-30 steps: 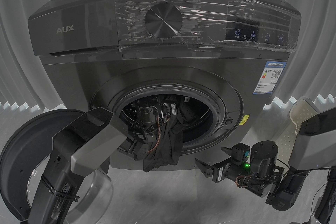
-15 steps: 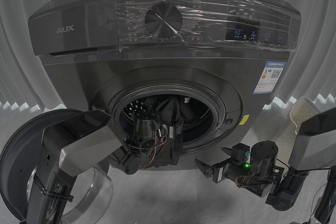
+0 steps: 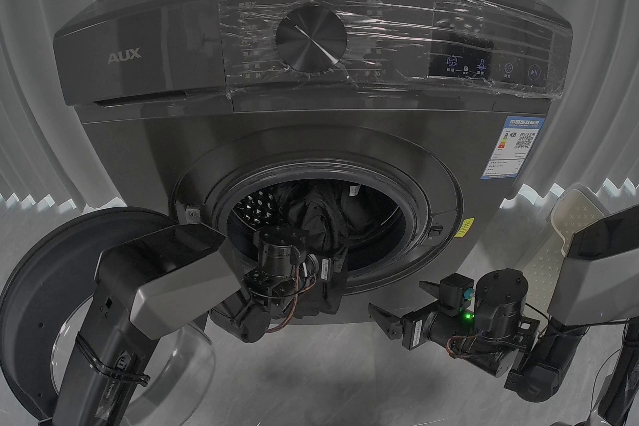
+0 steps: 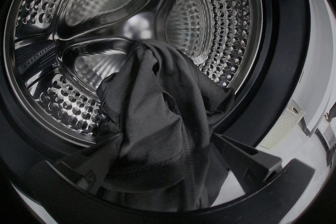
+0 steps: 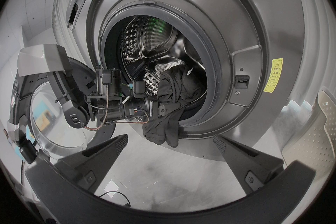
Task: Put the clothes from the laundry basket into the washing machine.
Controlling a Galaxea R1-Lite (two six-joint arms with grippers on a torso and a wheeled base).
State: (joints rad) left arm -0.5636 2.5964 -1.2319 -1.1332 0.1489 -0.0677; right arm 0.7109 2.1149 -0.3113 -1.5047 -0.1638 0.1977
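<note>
The washing machine [image 3: 319, 134] stands with its round port uncovered. A black garment [image 3: 319, 217] is bunched in the steel drum [image 4: 105, 7], and part of it hangs over the port's lower lip [image 5: 164, 133]. My left gripper [image 4: 175, 158] is at that lip, open, with the garment [image 4: 157, 112] lying loose between its spread fingers. From the right wrist view the left gripper [image 5: 164, 107] sits against the hanging cloth. My right gripper [image 3: 385, 321] hovers low in front of the machine, right of the port, open and holding nothing [image 5: 168, 137].
The machine's glass door [image 3: 60, 287] is swung wide to the left, behind my left arm. A white perforated laundry basket [image 3: 566, 227] stands at the right, beside the machine. Bare grey floor [image 3: 319, 374] lies in front.
My left gripper has drawn back and down from inside the drum to its lip. The garment now sits bunched higher in the drum, with less cloth hanging outside. The right arm barely shifted.
</note>
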